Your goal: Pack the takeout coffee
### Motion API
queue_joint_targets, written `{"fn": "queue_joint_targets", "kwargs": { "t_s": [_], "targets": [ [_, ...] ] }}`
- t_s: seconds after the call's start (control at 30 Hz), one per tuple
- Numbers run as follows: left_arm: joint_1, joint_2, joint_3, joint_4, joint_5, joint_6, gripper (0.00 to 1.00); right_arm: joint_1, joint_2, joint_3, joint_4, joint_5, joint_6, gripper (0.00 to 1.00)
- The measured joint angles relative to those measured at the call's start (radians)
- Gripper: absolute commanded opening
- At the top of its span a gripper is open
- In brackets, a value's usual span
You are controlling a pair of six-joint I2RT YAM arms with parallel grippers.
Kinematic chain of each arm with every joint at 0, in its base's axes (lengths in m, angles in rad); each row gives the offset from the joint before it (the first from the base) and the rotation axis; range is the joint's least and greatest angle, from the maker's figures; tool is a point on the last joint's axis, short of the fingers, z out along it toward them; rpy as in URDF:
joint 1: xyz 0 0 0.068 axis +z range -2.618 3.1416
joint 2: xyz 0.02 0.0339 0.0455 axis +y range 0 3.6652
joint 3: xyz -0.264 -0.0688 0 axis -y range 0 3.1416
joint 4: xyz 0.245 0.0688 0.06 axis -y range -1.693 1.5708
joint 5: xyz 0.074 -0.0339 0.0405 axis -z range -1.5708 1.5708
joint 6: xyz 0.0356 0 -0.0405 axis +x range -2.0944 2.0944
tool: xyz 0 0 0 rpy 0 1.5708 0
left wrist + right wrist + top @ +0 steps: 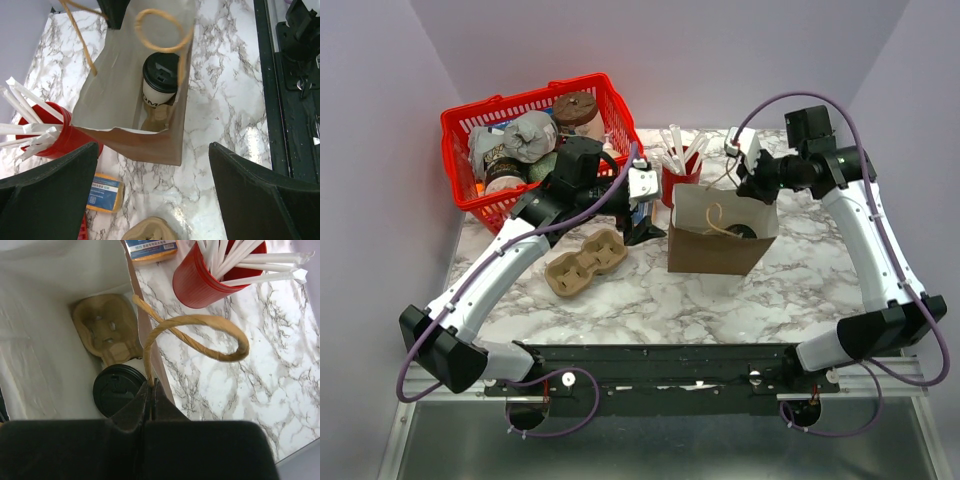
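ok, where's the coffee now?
The takeout coffee stands inside the paper bag, right of centre in the top view, beside a cardboard carrier; the red cup is behind the bag.

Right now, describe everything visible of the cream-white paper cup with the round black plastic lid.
The cream-white paper cup stands upright inside the open brown paper bag, close to one wall. Its round black plastic lid is pressed on, with a moulded sip tab on top. Dark printed letters show on its side, too cropped to read. Its base seems seated in the moulded brown cardboard carrier, whose other well is empty. Nothing grips it.
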Motion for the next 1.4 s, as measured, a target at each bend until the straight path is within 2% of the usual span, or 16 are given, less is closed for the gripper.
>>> {"fn": "queue_joint_targets", "kwargs": {
  "t_s": [0.37, 0.63, 0.83, 1.17, 1.4],
  "targets": [
    [0.0, 0.0, -0.047, 0.005, -0.008, 0.0, 0.98, 0.019, -0.173, -0.098, -0.006, -0.037, 0.009, 0.01],
    [0.0, 0.0, -0.07, 0.0, -0.033, 0.018, 0.99, 0.127, -0.285, -0.224, -0.007, -0.037, 0.012, 0.0],
    [0.0, 0.0, -0.093, -0.009, -0.055, 0.033, 0.98, 0.172, -0.351, -0.249, -0.007, -0.037, 0.032, 0.0],
    [0.0, 0.003, -0.1, -0.014, -0.062, 0.041, 0.99, 0.186, -0.349, -0.273, -0.003, 0.002, 0.068, 0.0],
    [0.003, 0.011, -0.082, -0.02, -0.076, 0.042, 0.99, 0.127, -0.241, -0.229, 0.014, 0.038, 0.101, 0.01]
  ]
}}
